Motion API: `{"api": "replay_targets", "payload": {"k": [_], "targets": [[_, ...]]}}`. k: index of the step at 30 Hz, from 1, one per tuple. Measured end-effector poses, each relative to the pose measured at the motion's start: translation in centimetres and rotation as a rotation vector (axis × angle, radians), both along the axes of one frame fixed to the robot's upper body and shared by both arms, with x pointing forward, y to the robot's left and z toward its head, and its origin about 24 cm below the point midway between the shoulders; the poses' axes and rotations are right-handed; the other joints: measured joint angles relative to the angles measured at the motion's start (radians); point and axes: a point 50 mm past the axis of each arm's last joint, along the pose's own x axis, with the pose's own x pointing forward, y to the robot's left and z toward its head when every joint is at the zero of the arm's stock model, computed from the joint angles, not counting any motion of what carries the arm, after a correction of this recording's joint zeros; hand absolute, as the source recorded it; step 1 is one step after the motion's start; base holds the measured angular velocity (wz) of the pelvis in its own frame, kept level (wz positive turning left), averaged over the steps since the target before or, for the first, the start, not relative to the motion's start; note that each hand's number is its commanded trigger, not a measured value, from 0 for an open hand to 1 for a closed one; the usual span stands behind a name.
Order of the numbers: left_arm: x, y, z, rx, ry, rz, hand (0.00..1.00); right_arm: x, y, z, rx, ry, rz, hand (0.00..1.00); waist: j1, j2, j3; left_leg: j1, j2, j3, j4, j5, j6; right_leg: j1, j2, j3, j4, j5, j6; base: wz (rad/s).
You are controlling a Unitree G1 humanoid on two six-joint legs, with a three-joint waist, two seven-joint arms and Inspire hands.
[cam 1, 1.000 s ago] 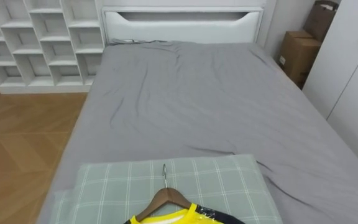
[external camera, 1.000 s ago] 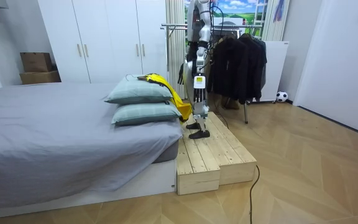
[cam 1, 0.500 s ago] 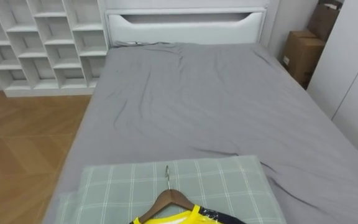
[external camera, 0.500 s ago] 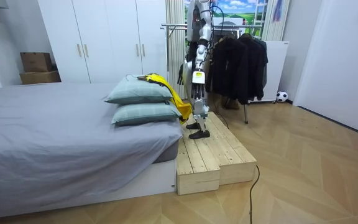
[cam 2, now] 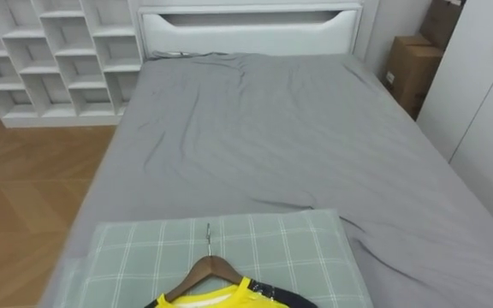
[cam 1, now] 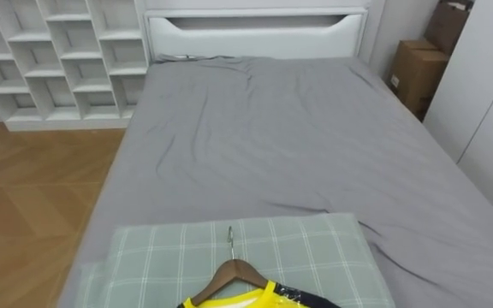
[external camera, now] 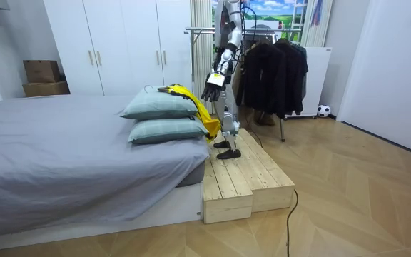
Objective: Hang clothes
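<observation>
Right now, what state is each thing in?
yellow shirt, on a wooden hanger, lying on the checked pillows.
checked pillows, stacked two high.
grey bedsheet, spread, lightly wrinkled.
wardrobe doors, shut.
clothes rack, hung with dark garments.
left hand, held out toward the shirt, apart from it.

Slim silver-grey humanoid body.
Pale metallic forearm and legs, a black hand, black shoe-like feet, straps rising from its shoulders, a dark cable trailing behind.
</observation>
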Motion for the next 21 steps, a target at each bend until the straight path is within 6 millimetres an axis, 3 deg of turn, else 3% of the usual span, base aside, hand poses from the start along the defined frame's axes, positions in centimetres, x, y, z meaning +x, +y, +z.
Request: {"api": "replay_targets", "payload": {"k": [5,9,13,21], "targets": [[2.1,-0.9,0.9,0.072,-0.071,-0.137,0.00,0.0,-0.2,0.1,-0.015,-0.020,0.021,0.00,-0.002,0.003,-0.0031,0.005,-0.001,-0.011,-0.001,0.000,0.000,0.005,-0.001,-0.002,-0.001,0.000,0.000,0.06],[3.3,-1.7,1.4,0.095,-0.110,-0.221,0.00,0.2,-0.3,0.1,-0.026,-0.042,0.029,0.00,-0.027,0.002,-0.0023,0.009,-0.001,-0.013,0.000,0.001,-0.001,0.014,-0.004,-0.006,-0.002,0.000,0.000,0.02],[4.7,-2.7,2.1,0.103,-0.167,-0.315,0.00,0.2,-0.6,0.2,-0.037,-0.047,0.044,0.00,-0.031,-0.003,0.0001,0.018,0.001,-0.008,-0.005,0.001,-0.001,0.015,-0.002,0.001,-0.002,0.000,0.000,-0.05],[5.8,-3.9,2.3,0.148,-0.163,-0.469,0.00,0.4,-0.8,0.3,-0.047,-0.055,0.073,0.00,-0.038,-0.009,0.0006,0.013,0.002,0.015,-0.008,0.001,-0.001,0.000,-0.001,0.019,-0.001,0.000,0.000,-0.08]]}}
